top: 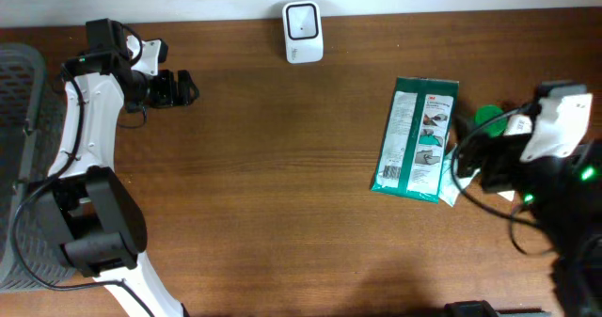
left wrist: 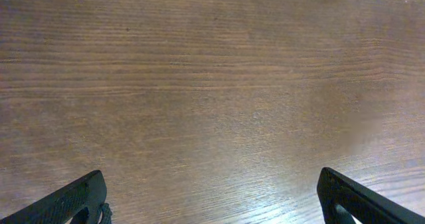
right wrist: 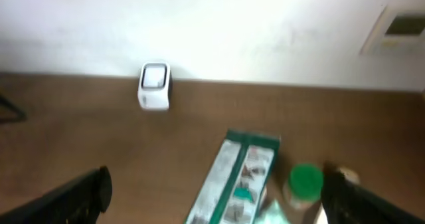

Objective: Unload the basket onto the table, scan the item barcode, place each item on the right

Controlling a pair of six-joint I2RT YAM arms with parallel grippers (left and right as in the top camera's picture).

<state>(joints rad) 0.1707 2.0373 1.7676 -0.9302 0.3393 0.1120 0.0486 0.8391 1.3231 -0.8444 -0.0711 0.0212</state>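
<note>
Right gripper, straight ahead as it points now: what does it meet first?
The right gripper would probably meet the white wall first, ahead of its open fingers. The white scanner stands to the left; depth is blurry.

From above, the brown counter [top: 282,166] is lit evenly and looks sharp, with a darker patch along its near edge. The left wrist picture is clear enough to show the wood lines, and a soft pale shine sits at the lower right. The right wrist picture is blurry all over, so the green packet [right wrist: 236,177] looks smeared, and the white wall [right wrist: 232,24] behind is washed out with brightness.
</note>
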